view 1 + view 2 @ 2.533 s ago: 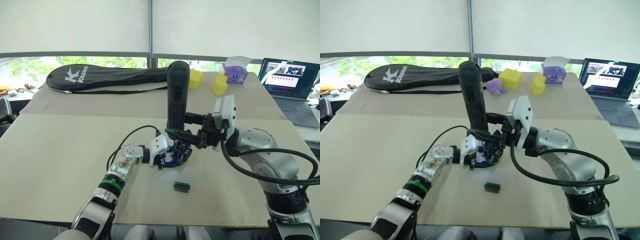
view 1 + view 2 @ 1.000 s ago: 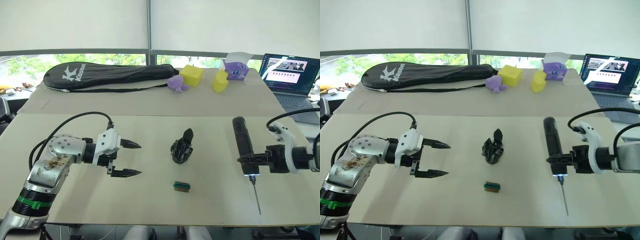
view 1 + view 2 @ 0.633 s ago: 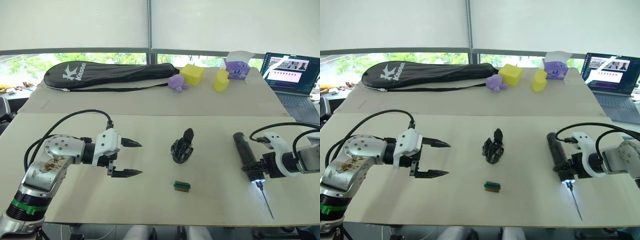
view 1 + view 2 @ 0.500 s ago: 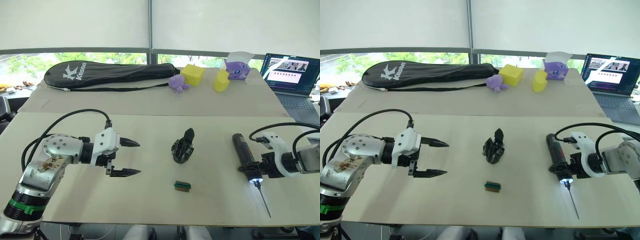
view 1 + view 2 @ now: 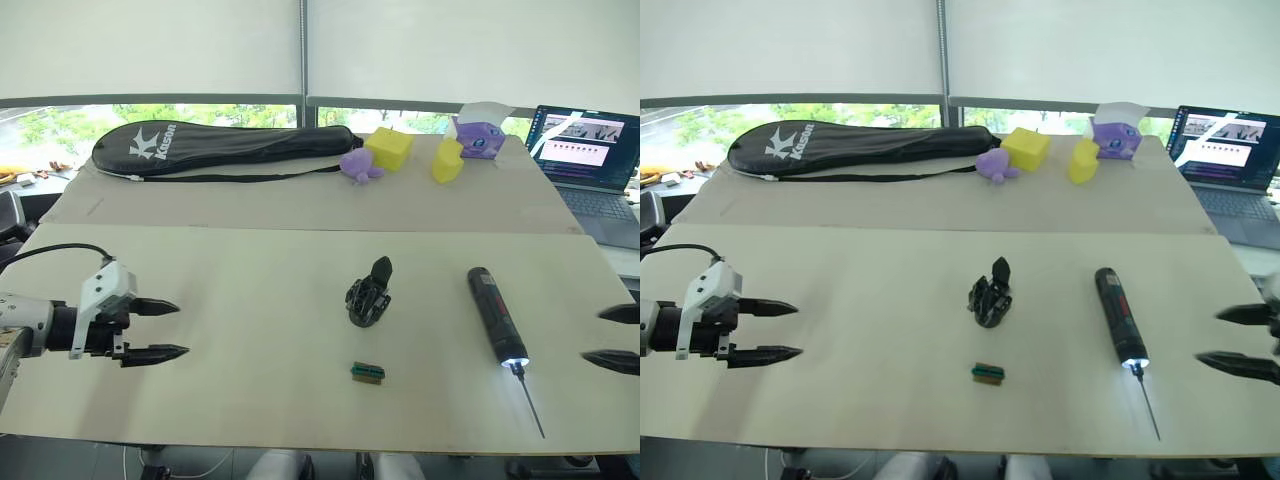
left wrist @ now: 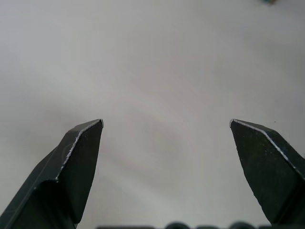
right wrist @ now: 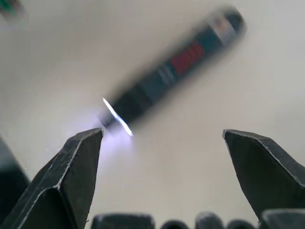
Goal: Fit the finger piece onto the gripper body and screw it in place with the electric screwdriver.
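Note:
The gripper body (image 5: 368, 300) sits mid-table, a pointed black finger sticking up from its top; I cannot tell the finger piece apart from it. To its right the electric screwdriver (image 5: 492, 315) lies flat on the table, nose light on, its thin bit (image 5: 527, 400) pointing toward the near edge. In the right wrist view the electric screwdriver (image 7: 176, 67) lies ahead of my open right gripper (image 7: 162, 133), apart from it. My right gripper (image 5: 593, 335) hangs at the table's right edge. Far left, my left gripper (image 5: 182, 328) is open over bare table and holds nothing.
A small green-brown block (image 5: 367, 372) lies just in front of the gripper body. On the far table lie a black racket bag (image 5: 230, 148), yellow blocks (image 5: 389, 148), purple toys (image 5: 358, 165) and a laptop (image 5: 585, 145) at the right.
My right gripper has let go of the screwdriver, which now lies on the table, and has drawn back to the right edge. My left arm has pulled back to the far left.

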Motion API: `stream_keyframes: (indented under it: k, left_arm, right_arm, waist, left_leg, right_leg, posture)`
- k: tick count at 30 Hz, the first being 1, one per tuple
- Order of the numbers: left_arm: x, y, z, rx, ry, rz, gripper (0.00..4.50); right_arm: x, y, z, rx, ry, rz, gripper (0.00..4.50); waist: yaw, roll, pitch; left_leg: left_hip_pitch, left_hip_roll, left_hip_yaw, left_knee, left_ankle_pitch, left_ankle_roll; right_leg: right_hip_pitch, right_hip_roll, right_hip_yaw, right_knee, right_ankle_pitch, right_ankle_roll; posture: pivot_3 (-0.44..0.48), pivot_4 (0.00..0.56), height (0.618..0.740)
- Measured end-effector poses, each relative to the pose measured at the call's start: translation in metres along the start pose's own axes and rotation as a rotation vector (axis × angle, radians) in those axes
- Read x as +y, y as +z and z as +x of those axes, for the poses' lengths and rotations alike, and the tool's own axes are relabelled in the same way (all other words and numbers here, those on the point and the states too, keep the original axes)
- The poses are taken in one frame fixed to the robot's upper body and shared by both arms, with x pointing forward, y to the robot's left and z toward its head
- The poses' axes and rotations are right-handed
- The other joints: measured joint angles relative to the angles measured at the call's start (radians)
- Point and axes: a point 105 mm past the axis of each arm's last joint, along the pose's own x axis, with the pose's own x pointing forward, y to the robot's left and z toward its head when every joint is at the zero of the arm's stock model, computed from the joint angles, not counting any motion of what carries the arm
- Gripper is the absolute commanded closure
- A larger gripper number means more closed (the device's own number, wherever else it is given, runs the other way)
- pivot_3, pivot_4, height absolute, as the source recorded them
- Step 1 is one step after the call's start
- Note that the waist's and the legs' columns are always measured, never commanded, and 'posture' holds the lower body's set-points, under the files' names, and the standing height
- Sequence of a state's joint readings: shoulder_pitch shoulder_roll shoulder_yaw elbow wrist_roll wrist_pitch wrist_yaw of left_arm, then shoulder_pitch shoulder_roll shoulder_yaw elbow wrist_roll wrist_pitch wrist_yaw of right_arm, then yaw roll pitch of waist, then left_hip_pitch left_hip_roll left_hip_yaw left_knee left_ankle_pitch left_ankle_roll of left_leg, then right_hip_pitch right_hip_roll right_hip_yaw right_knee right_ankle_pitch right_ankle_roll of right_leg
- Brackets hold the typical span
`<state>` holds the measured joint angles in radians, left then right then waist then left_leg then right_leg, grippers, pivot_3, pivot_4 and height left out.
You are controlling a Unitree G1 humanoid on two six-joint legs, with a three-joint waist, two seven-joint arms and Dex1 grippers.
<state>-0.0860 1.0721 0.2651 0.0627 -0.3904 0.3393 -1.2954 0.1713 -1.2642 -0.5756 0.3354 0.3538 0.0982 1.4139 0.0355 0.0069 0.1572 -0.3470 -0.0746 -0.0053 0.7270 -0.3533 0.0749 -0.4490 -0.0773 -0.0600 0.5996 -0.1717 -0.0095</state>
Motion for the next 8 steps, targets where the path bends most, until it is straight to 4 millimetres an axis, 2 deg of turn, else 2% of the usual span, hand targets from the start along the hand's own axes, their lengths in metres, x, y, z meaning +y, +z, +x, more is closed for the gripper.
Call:
stream_keyframes:
  k: [1, 3, 8]
  left_arm:
    - [0.008, -0.002, -0.001, -0.011, 0.044, 0.004, 0.00]
    - [0.010, -0.003, -0.003, -0.029, 0.065, -0.007, 0.00]
    - [-0.007, -0.007, 0.005, -0.048, 0.020, -0.001, 0.00]
  right_arm:
    - [-0.005, -0.003, -0.001, -0.027, -0.025, 0.001, 0.05]
    - [-0.009, -0.006, -0.003, -0.060, -0.033, 0.028, 0.05]
    - [-0.006, -0.001, -0.001, -0.094, 0.023, 0.017, 0.05]
  waist:
    - [-0.004, -0.001, 0.001]
    - [-0.022, -0.001, 0.002]
    - [-0.046, 0.000, 0.002]
  left_leg:
    - [0.003, 0.000, 0.000, -0.001, -0.001, -0.003]
    - [0.008, 0.001, 0.001, -0.005, 0.000, -0.004]
    - [0.014, 0.003, 0.002, -0.015, 0.003, -0.005]
  right_leg:
    - [0.002, 0.000, 0.000, 0.000, 0.001, -0.001]
    - [0.004, 0.000, 0.001, 0.000, 0.001, -0.002]
    - [0.003, 0.001, 0.002, 0.002, -0.002, -0.007]
  posture:
    - [0.000, 0.150, 0.740]
    - [0.000, 0.150, 0.740]
    - [0.000, 0.150, 0.740]
